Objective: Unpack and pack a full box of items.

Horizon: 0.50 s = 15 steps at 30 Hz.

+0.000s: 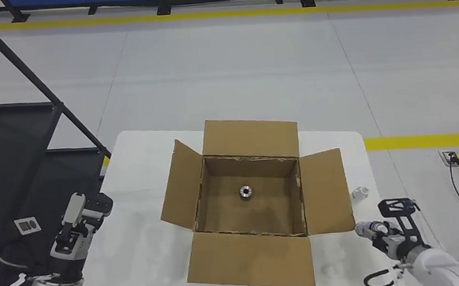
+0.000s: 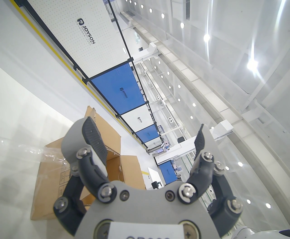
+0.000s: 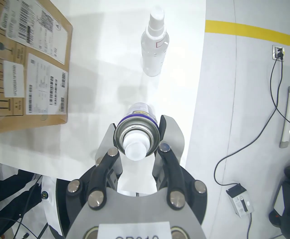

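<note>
We log, nearest first:
- Right tool (image 3: 138,133): clamped on a spray can (image 3: 136,126) at the tabletop (image 3: 108,68) edge.
- Left tool (image 2: 145,126): wide open, empty.
- Spray bottle (image 3: 155,47): out on the tabletop, near the box (image 1: 249,197).
- Box: flaps open, one small round item (image 1: 245,192) inside.

We judge the unpacking nearly done, with repacking left.
</note>
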Each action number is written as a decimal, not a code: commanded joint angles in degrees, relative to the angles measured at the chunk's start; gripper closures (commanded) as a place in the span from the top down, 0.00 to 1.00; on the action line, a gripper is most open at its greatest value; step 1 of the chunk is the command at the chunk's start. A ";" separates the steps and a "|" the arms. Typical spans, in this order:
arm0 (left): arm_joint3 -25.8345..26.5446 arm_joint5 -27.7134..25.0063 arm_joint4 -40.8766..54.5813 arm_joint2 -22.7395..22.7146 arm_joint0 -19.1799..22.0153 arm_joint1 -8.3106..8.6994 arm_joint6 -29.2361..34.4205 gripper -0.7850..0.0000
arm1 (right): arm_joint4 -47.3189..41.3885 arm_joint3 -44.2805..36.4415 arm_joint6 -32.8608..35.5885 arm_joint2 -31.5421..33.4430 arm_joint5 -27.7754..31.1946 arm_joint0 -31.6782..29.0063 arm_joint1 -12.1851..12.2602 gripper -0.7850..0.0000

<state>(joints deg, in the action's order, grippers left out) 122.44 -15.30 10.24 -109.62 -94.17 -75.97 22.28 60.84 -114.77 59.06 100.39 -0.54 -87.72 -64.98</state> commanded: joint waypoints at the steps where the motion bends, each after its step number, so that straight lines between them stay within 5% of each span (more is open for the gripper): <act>1: 0.00 0.00 0.00 0.00 0.00 0.00 0.00 1.00 | 1.20 2.45 1.27 -1.71 0.21 3.39 0.09 0.00; 11: 0.00 0.00 0.00 0.00 0.00 0.00 0.00 1.00 | 3.34 13.89 4.10 -6.85 -0.04 13.12 0.18 0.00; 13: 0.00 0.00 0.00 0.00 0.00 0.00 0.00 1.00 | 3.10 14.90 3.96 -7.12 0.27 13.77 0.21 0.19; 15: 0.00 0.00 0.00 0.00 0.00 0.00 0.00 1.00 | 2.84 15.52 3.92 -7.31 0.48 14.06 0.23 0.24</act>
<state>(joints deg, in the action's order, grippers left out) 122.44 -15.30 10.24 -109.62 -94.17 -75.97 22.28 63.79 -99.50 63.01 93.15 -0.15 -73.76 -64.76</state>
